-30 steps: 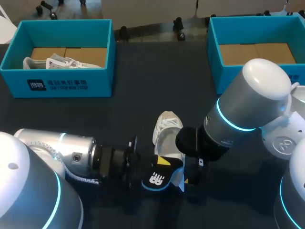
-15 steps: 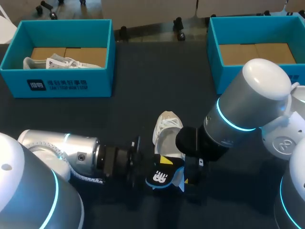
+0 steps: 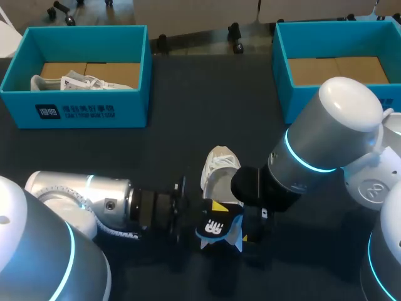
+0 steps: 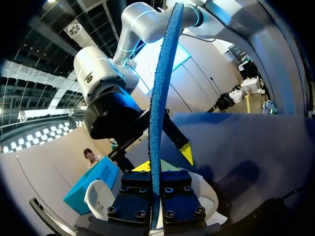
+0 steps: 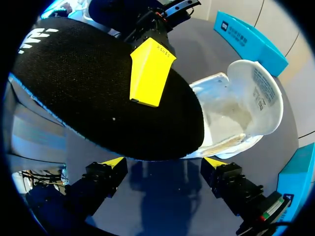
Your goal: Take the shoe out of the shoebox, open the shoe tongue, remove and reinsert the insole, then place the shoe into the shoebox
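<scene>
Your left gripper (image 4: 156, 166) clamped tight on insole (image 4: 160, 98), edge-on in its grip, held at heel end of shoe (image 3: 219, 169). Shoe on desk (image 3: 188, 113), mid, outside box (image 3: 75, 106). Your right gripper (image 5: 164, 162) spread wide, empty, just behind heel.

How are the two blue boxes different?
The left box has a white shoe inside; the right box shows only brown cardboard. The left box is in full view; the right arm covers the right box's near corner. Both are teal and open on top.
</scene>
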